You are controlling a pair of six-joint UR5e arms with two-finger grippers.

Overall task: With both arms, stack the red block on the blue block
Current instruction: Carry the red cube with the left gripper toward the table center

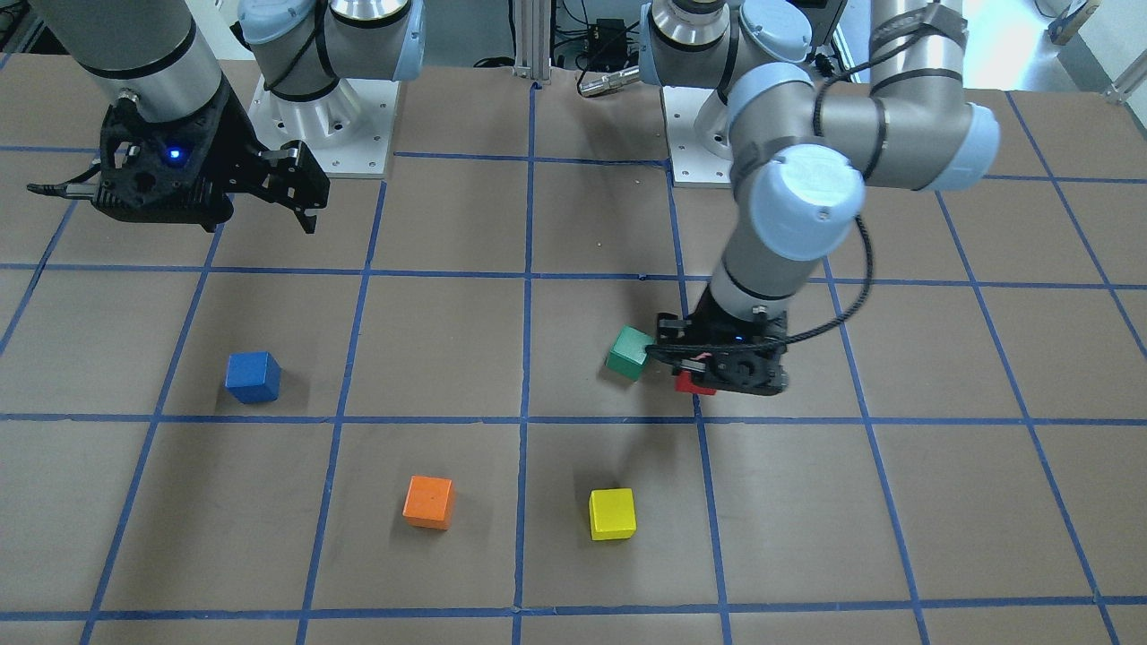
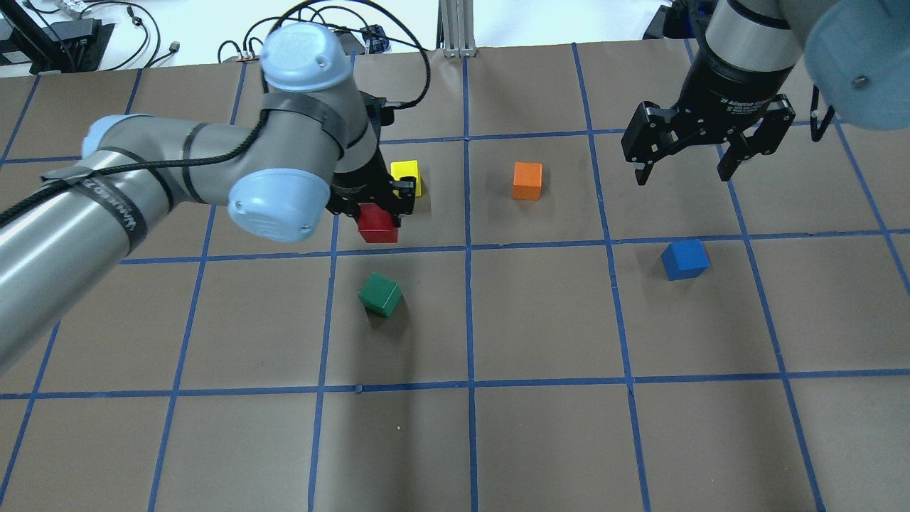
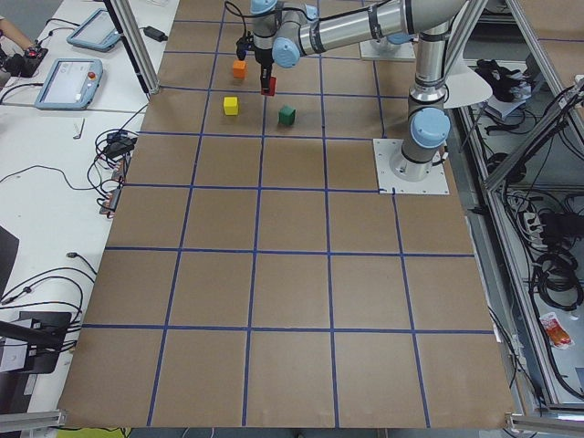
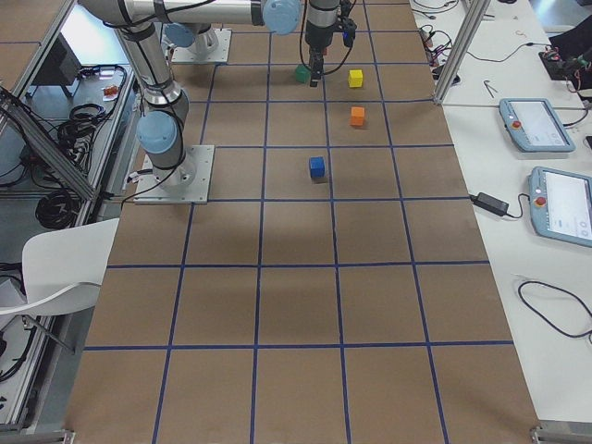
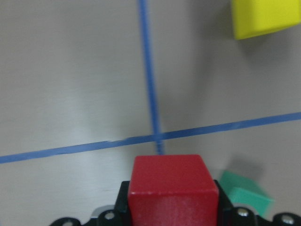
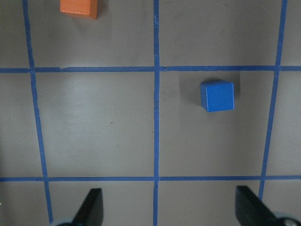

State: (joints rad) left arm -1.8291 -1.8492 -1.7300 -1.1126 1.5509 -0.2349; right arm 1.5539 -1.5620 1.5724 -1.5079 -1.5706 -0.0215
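Red block (image 5: 173, 183): matte cube, likely light, rigid, not slippery; flat opposite faces are the place to grip | left tool (image 2: 377, 210) clamped on it, seemingly lifted off tabletop (image 2: 540, 320), near green block (image 2: 380, 294) | blue block (image 2: 684, 259) sits free, well apart, flat top suits stacking | right tool (image 2: 682, 176) fingers spread, empty, hovering beyond blue block

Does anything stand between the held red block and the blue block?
Nothing visible. The red block is held in the left gripper; the green cube and orange cube lie beside the line to the blue block.
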